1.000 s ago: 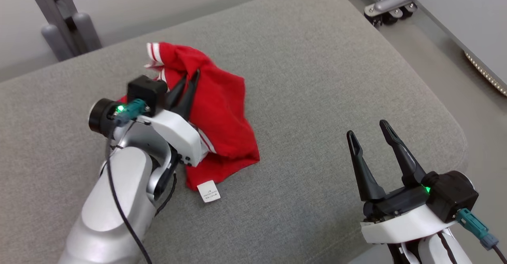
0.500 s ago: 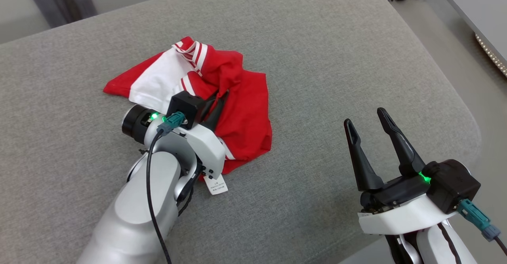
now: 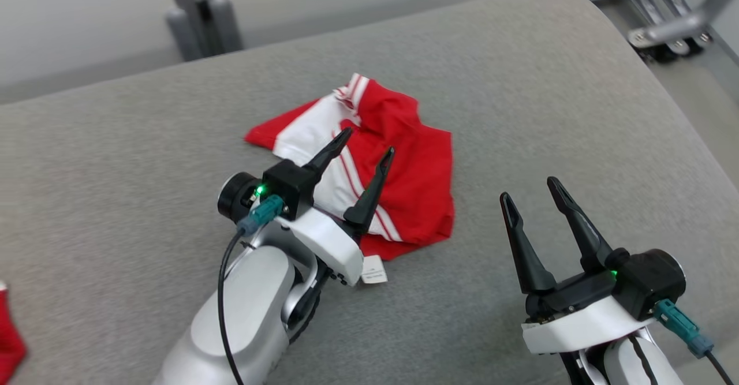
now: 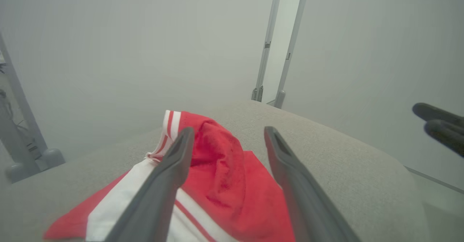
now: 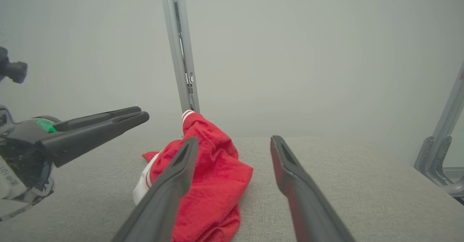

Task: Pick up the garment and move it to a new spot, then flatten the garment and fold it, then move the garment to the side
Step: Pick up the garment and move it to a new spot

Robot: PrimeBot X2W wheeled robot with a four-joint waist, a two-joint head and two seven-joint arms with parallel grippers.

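**LEFT HAND RELEASES GARMENT AT NEW SPOT**

Another red item [image 3: 8, 339] lies at the far left edge of the head view, well apart from the work.

Left hand [image 3: 370, 141]: 1 second ago its 2 fingers were pinched on the cloth. They now stand wide apart above the garment [image 3: 421, 183] and hold nothing.

The garment is red with white stripes. It lies crumpled mid-way across the grey cushion [image 3: 519, 85], with its white care label [image 3: 374, 270] at the near edge.

Right hand [image 3: 530, 189]: fingers apart, empty and unchanged, near the garment's right side.

Assessment: the relocation step appears complete. Flattening is next, and both hands are free to take opposite edges.
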